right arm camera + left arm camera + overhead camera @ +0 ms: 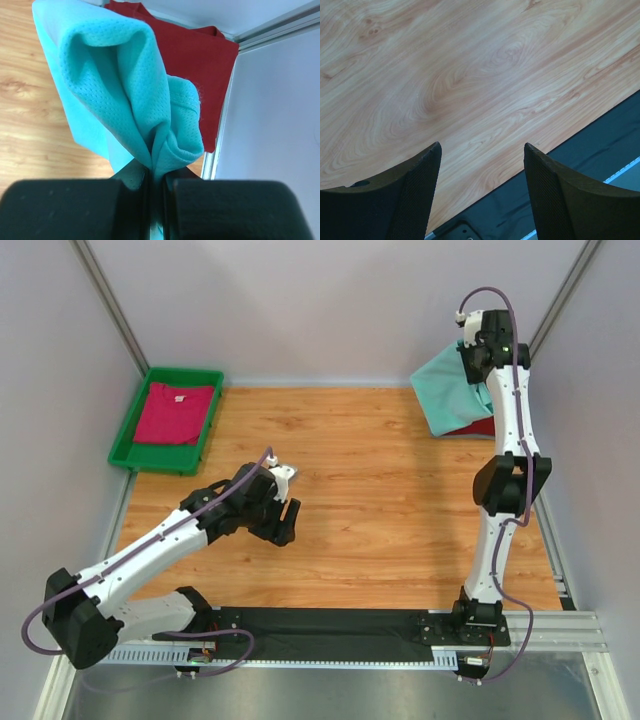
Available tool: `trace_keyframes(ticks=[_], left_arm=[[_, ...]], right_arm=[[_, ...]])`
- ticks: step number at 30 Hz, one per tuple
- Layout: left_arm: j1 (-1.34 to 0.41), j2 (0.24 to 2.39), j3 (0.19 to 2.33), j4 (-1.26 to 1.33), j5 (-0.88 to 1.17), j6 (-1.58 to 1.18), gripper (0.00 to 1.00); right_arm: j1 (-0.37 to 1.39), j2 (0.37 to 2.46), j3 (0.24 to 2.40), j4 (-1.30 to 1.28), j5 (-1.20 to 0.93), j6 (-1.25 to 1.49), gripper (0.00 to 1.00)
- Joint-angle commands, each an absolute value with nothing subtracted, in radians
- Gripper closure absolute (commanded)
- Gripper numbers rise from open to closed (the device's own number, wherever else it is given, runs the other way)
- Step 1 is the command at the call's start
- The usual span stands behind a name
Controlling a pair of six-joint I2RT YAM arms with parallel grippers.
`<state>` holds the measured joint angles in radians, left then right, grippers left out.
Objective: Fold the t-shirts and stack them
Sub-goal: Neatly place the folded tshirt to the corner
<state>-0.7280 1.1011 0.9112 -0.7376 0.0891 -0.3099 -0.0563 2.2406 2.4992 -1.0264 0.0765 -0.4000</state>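
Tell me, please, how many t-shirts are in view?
3. The mint-teal t-shirt hangs from the right claw, far right; the dark red t-shirt lies beneath it; the magenta-pink t-shirt lies in the green tray, far left. Others could be hidden underneath.

Tabletop [380, 480] free between tray [128, 422], teal t-shirt [447, 390]

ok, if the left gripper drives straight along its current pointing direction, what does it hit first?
Most likely the bare wooden tabletop: the open left gripper faces plain wood grain, nothing in between. Height above it is unclear.
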Motion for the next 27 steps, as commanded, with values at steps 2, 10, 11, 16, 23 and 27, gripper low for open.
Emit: trace_keyframes(ticks=[2, 10, 11, 16, 23, 27], left_arm=[[-0.715, 1.124, 0.911, -0.750, 0.112, -0.322, 0.27], [-0.710, 1.186, 0.933, -0.767, 0.110, -0.311, 0.27], [-0.710, 1.190, 0.937, -0.767, 0.112, -0.310, 0.27], [-0.707, 1.235, 0.954, -0.769, 0.115, -0.304, 0.27], [-0.703, 1.282, 0.988, -0.775, 0.117, -0.299, 0.27], [-0.692, 1.318, 1.009, -0.782, 0.121, -0.299, 0.27]], right_arm=[[-0.080, 2.292, 2.554, -0.908, 0.037, -0.426, 1.00], [-0.123, 2.367, 2.560, -0.845, 0.025, -0.426, 1.00], [-0.127, 2.371, 2.560, -0.833, 0.022, -0.425, 1.00], [-0.149, 2.402, 2.548, -0.804, 0.021, -0.422, 1.00], [-0.175, 2.436, 2.526, -0.756, 0.038, -0.414, 1.00], [-0.189, 2.462, 2.525, -0.742, 0.043, -0.414, 1.00]])
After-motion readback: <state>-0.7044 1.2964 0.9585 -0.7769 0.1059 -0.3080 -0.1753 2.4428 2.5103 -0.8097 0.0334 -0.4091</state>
